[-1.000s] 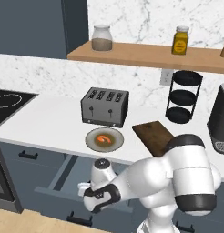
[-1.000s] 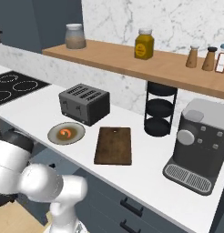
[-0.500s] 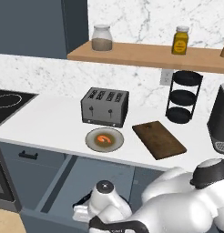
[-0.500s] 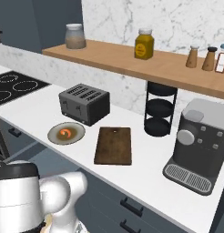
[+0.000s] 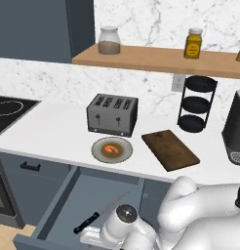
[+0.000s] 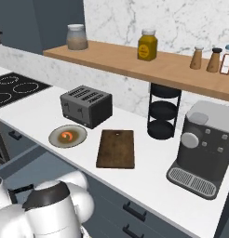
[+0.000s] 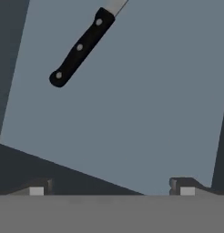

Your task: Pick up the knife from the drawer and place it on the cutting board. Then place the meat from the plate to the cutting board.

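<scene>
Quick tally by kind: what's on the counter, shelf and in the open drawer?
Appliances: 2, toaster, coffee machine
Racks: 1
Shelf containers: 5, incl. jar, yellow jar
Cutting board: 1
Plate: 1
Meat: 1
Knife: 1
Total: 12

Light is even and soft on my feeds, rendered flat, no glare anywhere. I see faint shadows under the toaster (image 5: 112,115) and the shelf (image 6: 149,66); the drawer (image 5: 73,205) interior sits dimmer than the white counter (image 5: 53,134). Hand view is slightly soft, knife (image 7: 82,44) edges a little fuzzy, no edge distortion.
</scene>
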You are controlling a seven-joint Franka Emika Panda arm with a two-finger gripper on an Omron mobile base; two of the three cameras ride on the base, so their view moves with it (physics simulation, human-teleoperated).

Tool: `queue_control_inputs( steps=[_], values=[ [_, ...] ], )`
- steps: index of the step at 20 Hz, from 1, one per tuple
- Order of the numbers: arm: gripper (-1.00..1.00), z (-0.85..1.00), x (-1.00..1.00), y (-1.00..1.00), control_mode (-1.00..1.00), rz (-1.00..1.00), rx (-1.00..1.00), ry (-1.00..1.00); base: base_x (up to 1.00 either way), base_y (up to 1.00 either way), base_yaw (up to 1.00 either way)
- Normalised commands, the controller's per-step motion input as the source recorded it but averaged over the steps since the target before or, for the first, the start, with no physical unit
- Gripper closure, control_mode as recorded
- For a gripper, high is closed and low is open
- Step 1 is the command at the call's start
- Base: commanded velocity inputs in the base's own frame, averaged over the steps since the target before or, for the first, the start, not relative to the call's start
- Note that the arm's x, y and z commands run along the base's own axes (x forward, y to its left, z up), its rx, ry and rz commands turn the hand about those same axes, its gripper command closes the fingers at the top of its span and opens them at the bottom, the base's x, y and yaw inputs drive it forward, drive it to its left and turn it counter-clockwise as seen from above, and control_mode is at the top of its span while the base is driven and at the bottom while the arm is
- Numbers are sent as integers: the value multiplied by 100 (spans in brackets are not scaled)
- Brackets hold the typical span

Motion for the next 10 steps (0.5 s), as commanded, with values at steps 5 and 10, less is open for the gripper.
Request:
queue_control_inputs(
  steps=[5,10],
  values=[
    [-100,42,68,-1,-100,0,-8,-5,0,0,0],
    [-100,38,49,0,-100,0,-18,0,0,0,0]
  ],
)
